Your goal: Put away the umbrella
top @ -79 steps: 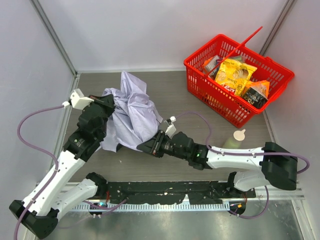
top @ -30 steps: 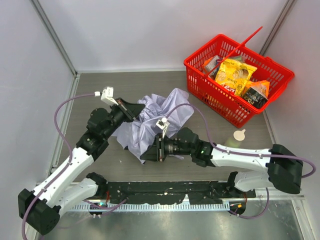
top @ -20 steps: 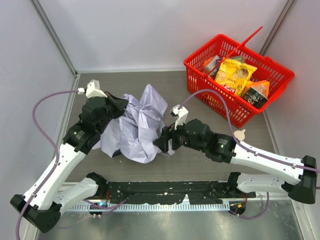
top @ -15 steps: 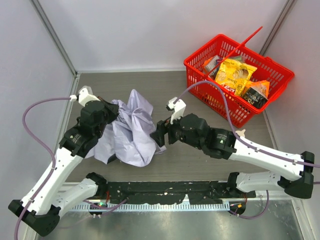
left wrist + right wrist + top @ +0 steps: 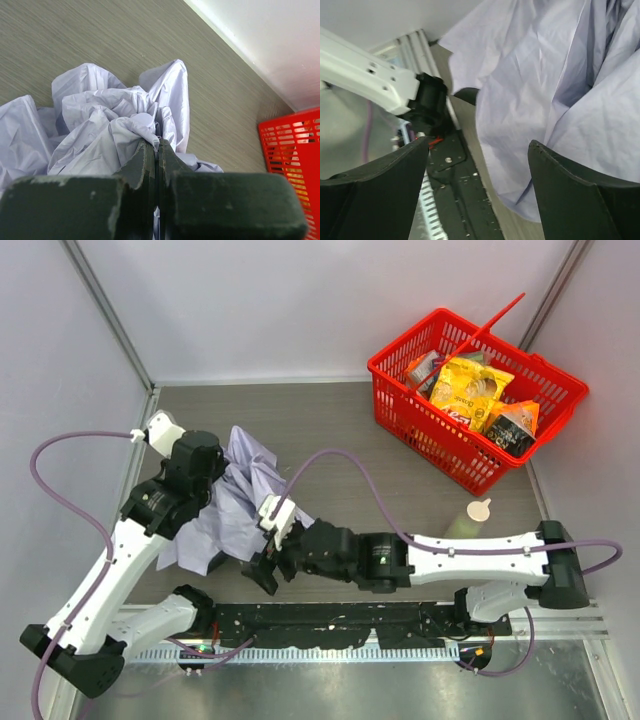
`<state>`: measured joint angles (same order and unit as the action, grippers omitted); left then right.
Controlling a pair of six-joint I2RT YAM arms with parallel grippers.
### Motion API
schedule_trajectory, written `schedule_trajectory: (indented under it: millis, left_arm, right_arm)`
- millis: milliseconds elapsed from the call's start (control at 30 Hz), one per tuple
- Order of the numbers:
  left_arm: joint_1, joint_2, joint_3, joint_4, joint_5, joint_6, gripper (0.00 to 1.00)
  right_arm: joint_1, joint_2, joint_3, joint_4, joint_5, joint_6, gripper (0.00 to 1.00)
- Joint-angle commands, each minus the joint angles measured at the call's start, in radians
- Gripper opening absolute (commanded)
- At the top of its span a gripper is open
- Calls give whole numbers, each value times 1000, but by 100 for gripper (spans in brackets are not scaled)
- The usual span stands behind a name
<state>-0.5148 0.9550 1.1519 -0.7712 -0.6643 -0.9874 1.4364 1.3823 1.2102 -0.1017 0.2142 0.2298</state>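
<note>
The umbrella [image 5: 240,502] is a crumpled heap of pale lavender fabric at the left of the table; its shaft and handle are hidden. My left gripper [image 5: 217,483] is shut on a fold of the fabric [image 5: 105,125], which is pinched between the fingertips [image 5: 148,150]. My right gripper [image 5: 265,565] is open at the near edge of the heap, well above the table. In the right wrist view its fingers [image 5: 560,190] stand wide apart, with the fabric's [image 5: 545,80] lower edge hanging between and beyond them, ungripped.
A red basket [image 5: 398,398] with snack packets stands at the back right, and its corner [image 5: 295,150] shows in the left wrist view. A small pale round-topped object [image 5: 479,509] stands near the right arm. The black mounting rail [image 5: 452,200] and the left arm's base lie under the right gripper.
My right gripper has opened and swung from the middle of the table left to the heap's near edge. My left gripper, still shut, has shifted the fabric to the left.
</note>
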Motion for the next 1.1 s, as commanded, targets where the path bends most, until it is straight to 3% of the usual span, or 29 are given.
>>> schedule_trajectory:
  millis: [0, 33, 100, 167, 267, 400, 533, 633, 667, 733, 800, 933, 967, 1067]
  left_arm:
    - [2, 27, 100, -32, -55, -108, 0]
    - [2, 30, 101, -28, -38, -103, 0]
    - [4, 28, 101, -25, -9, -103, 0]
    - [2, 13, 92, -8, 26, -70, 0]
    - [2, -15, 52, 65, 92, 47, 0]
    - [4, -36, 14, 124, 185, 189, 0]
    - [2, -70, -38, 193, 294, 230, 0]
    - [2, -88, -57, 193, 212, 165, 0]
    - [2, -90, -57, 194, 175, 142, 0]
    - [2, -93, -69, 234, 93, 125, 0]
    - [2, -93, -95, 304, 7, 116, 0]
    - [2, -81, -165, 548, -72, 160, 0]
    - [2, -70, -173, 593, -77, 183, 0]
    - [1, -27, -147, 618, -107, 202, 0]
  right_arm:
    - [15, 73, -80, 235, 279, -159, 85]
    - [3, 111, -54, 215, 442, -171, 86]
    - [-37, 155, -12, 176, 610, -169, 86]
    - [-106, 159, -11, 145, 639, -146, 82]
    - [-186, 88, -50, 163, 613, -216, 64]
    - [-274, 0, -104, 163, 334, -346, 52]
    - [-395, 26, -83, 110, 203, -370, 34]
    - [-409, 90, 88, -191, 203, -264, 36]
    - [-404, 84, 113, -240, 205, -156, 38]
    - [-401, 5, 82, -300, 164, 72, 52]
    - [-399, -72, -10, -322, 87, 276, 58]
    - [-393, -216, -182, -169, -109, 556, 68]
    - [-387, -259, -211, -105, -177, 650, 75]
    - [-334, -298, -348, 226, -246, 836, 79]
